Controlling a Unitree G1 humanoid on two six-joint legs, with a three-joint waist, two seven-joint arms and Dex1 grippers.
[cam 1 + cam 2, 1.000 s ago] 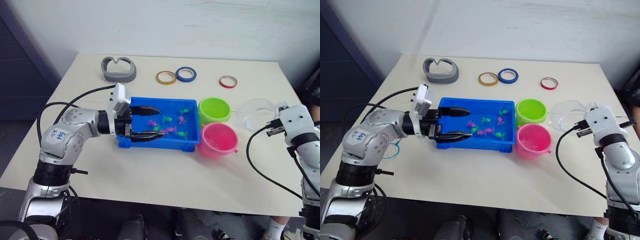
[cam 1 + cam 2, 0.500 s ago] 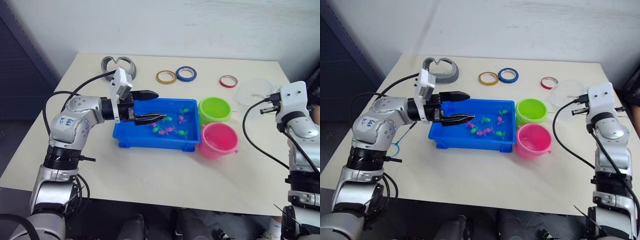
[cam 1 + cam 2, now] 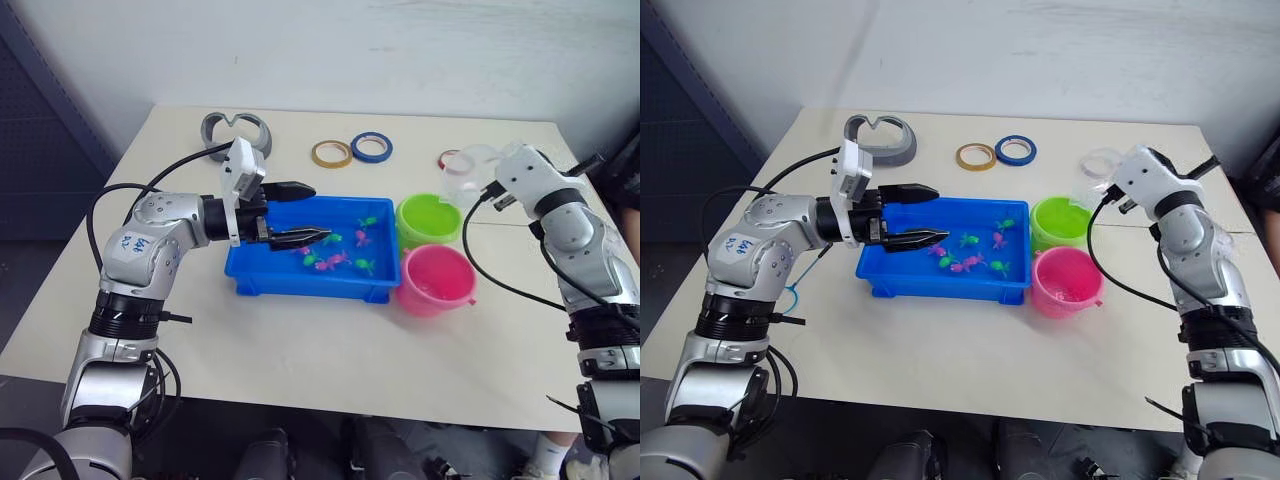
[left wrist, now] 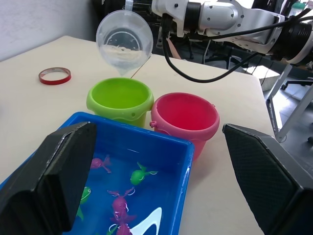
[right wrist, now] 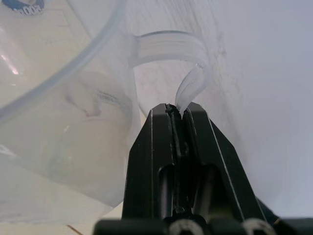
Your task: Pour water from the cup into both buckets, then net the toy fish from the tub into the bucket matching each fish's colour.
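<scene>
Blue plastic, the tub [image 3: 312, 262] is sitting mid-table with pink and green toy fish [image 3: 340, 258] all lying inside it, none netted yet. Just beside its right end are standing the green bucket [image 3: 428, 220] and the pink bucket [image 3: 436, 280]. My right gripper [image 5: 177, 113] is pinching the handle of the clear cup [image 4: 124, 41], tipping it above the green bucket. My left gripper [image 3: 300, 211] is hovering spread and empty over the tub's left end.

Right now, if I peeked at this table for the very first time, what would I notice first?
Probably the bright blue tub mid-table, with tiny green and pink toy fish in it. Next to it stand a lime green bucket and a pink bucket. Above the green one, the right gripper holds a clear cup tipped over, while the left gripper hovers open over the tub.
</scene>
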